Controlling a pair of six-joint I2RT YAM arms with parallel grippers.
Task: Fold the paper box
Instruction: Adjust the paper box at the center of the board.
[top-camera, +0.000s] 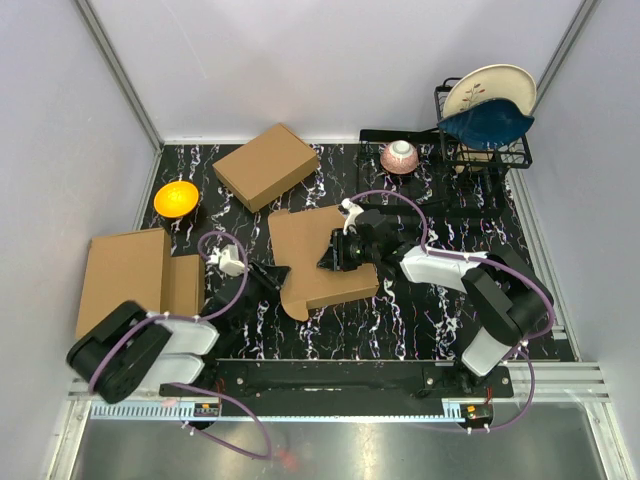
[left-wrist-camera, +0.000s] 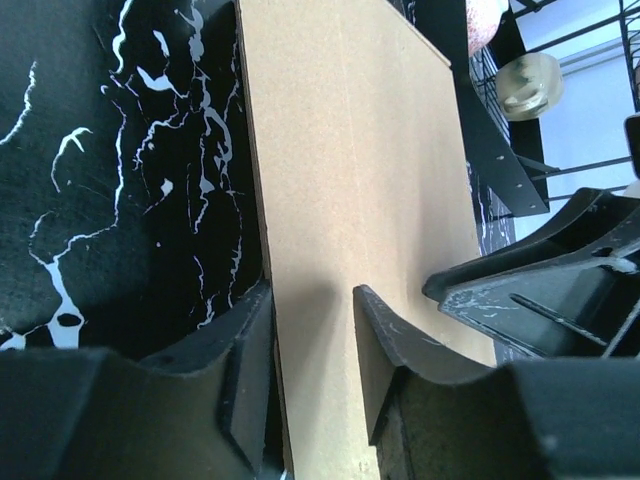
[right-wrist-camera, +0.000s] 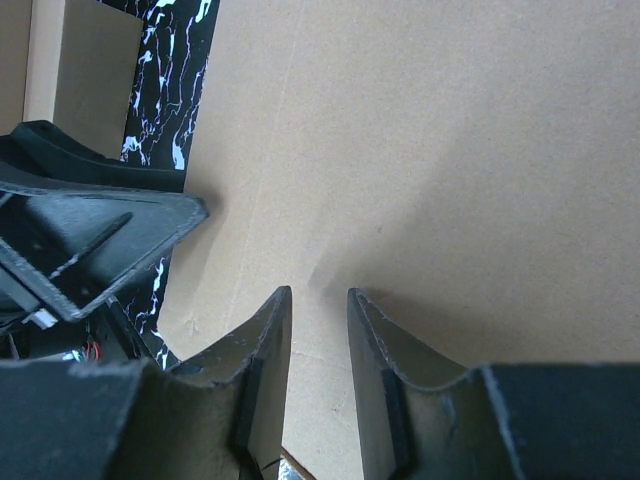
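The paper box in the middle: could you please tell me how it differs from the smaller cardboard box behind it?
The paper box is mostly folded, a box with flaps still sticking out at its left end; the smaller box is a closed block. The left gripper and right gripper are at the paper box; nothing touches the smaller box. Both are brown cardboard.

Paper box (top-camera: 335, 285): brown corrugated cardboard, matt, faintly ribbed and speckled.
Table top (top-camera: 400, 320): black with white marble veining, smooth, slight sheen.
Left gripper fingers (left-wrist-camera: 392, 352): matt black plastic, scuffed pale at the edges.
Right gripper fingers (right-wrist-camera: 385, 345): matt black plastic, grey wear on the inner faces.
Dish rack (top-camera: 480, 150): thin black wire, metal by its look.
Orange bowl (top-camera: 176, 197): smooth, glossy.
Plate (top-camera: 490, 88), upper right of the frame: cream, glazed, shiny.
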